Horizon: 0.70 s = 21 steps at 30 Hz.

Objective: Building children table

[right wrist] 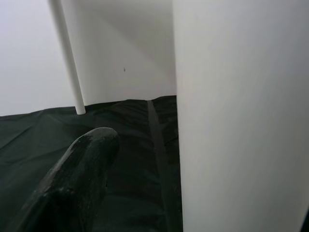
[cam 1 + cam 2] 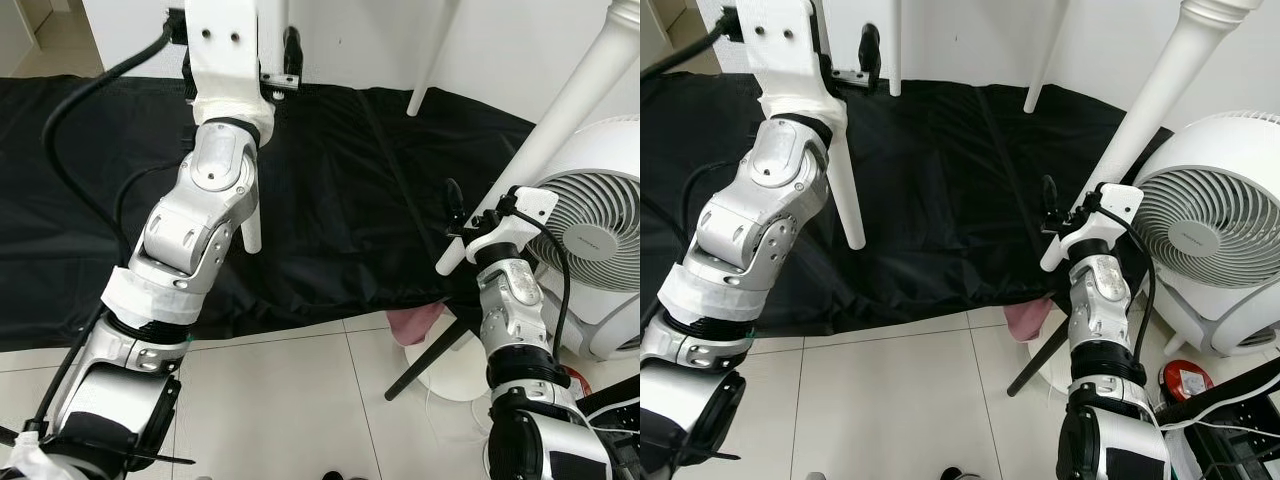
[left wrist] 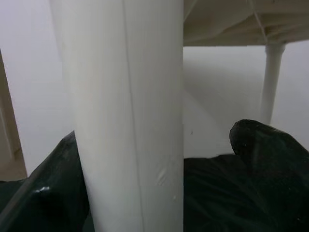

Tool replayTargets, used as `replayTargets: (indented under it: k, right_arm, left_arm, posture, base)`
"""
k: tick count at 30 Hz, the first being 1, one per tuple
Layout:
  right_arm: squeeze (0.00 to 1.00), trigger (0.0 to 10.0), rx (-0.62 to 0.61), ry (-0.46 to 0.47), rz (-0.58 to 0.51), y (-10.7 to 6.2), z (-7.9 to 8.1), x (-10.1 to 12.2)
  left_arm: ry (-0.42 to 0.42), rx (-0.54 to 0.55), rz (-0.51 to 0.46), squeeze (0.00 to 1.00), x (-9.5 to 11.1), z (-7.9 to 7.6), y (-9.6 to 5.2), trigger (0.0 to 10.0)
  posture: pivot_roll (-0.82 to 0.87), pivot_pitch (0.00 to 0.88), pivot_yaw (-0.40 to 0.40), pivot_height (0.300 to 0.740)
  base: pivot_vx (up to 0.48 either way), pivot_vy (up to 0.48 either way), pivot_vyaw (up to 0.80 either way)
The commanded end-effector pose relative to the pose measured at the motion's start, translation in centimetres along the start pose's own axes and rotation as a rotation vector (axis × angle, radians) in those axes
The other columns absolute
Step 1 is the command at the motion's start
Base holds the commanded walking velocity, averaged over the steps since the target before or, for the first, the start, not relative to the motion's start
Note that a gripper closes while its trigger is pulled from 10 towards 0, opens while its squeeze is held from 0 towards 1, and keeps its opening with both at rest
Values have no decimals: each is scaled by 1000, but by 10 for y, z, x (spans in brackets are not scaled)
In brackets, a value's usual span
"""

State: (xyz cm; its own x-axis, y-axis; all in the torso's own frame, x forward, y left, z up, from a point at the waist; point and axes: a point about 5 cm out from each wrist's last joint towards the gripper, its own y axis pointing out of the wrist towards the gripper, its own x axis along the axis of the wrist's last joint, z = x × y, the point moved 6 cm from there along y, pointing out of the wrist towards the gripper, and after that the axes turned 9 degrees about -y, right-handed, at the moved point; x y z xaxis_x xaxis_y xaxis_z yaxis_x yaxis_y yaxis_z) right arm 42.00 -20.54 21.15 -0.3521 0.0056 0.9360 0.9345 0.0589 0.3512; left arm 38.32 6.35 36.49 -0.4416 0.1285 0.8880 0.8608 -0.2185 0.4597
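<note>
The left arm reaches up and forward, its silver forearm rising steeply toward the top of the head views. The left hand (image 2: 855,60) sits high there against a white table leg (image 2: 848,195). This leg runs almost vertically, leaning slightly, with its free lower end hanging above the black cloth (image 2: 350,200) spread on the work table. In the left wrist view the leg (image 3: 130,116) stands upright between the two black fingers (image 3: 270,145), one on either side with a clear gap before the right one, so the hand is not clamped on the leg.

The right arm is bent upward at the right, its wrist raised. The right hand (image 2: 1055,215) meets a second, thicker white table leg (image 2: 1160,90) that slants up and to the right from the hand toward the top edge. In the right wrist view one black finger (image 1: 77,179) lies just beside this leg (image 1: 241,116); the other finger is hidden, so I cannot tell whether the hand is gripping it.

Two more thin white legs (image 2: 1045,55) come down onto the cloth at the back. A white fan (image 2: 590,230) stands at the right on the tiled floor (image 2: 300,400).
</note>
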Motion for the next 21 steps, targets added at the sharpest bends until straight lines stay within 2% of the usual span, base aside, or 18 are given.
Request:
replayTargets:
  k: [1, 3, 4, 5, 6, 9, 11, 13, 16, 18, 19, 20, 21]
  right_arm:
    - [0, 10000, 117, 54, 108, -7, 40, -31]
    - [0, 10000, 111, 66, 100, -7, 39, -30]
    - [0, 10000, 104, 77, 91, -6, 38, -27]
    - [0, 10000, 93, 91, 80, -5, 36, -24]
    - [0, 10000, 93, 91, 80, -5, 36, -24]
    - [0, 10000, 86, 89, 69, -3, 33, -21]
    - [0, 10000, 87, 85, 68, -3, 33, -20]
    - [0, 10000, 88, 89, 69, -3, 34, -21]
    - [0, 10000, 90, 92, 71, -3, 35, -21]
    - [0, 10000, 96, 92, 71, -3, 37, -22]
    - [0, 10000, 107, 94, 70, -3, 40, -22]
    - [0, 10000, 107, 94, 70, -3, 40, -22]
    - [0, 10000, 117, 94, 70, -3, 43, -22]
  left_arm:
    - [47, -416, 205, 0, -48, -58, -18, 10000]
    - [80, -407, 204, 0, -50, -56, -18, 10000]
    - [94, -374, 201, 0, -46, -49, -13, 10000]
    - [144, -325, 191, 0, -42, -35, -7, 10000]
    - [144, -325, 191, 0, -42, -35, -7, 10000]
    - [247, -202, 176, 0, -29, -1, 5, 10000]
    - [356, -110, 157, 0, -17, 27, 10, 10000]
    - [406, -55, 135, 0, -6, 43, 10, 10000]
    - [397, -46, 132, 0, -4, 47, 9, 10000]
    - [390, -83, 126, 0, -4, 36, 5, 10000]
    - [314, -134, 144, 0, -10, 23, 1, 10000]
    - [314, -134, 144, 0, -10, 23, 1, 10000]
    - [254, -169, 156, 0, -16, 14, -4, 10000]
  posture:
    - [146, 112, -38, 740]
    - [147, 110, -38, 740]
    - [145, 107, -37, 740]
    - [143, 104, -35, 740]
    - [143, 104, -35, 740]
    - [143, 104, -35, 740]
    - [142, 104, -32, 740]
    - [146, 106, -34, 740]
    - [146, 106, -34, 740]
    - [151, 109, -41, 740]
    - [153, 110, -43, 740]
    - [153, 110, -43, 740]
    - [153, 110, -43, 740]
  base:
    - [0, 0, 0]
    - [0, 0, 0]
    - [0, 0, 0]
    - [0, 0, 0]
    - [0, 0, 0]
    - [0, 0, 0]
    - [0, 0, 0]
    - [0, 0, 0]
    - [0, 0, 0]
    - [0, 0, 0]
    - [0, 0, 0]
    - [0, 0, 0]
    - [0, 0, 0]
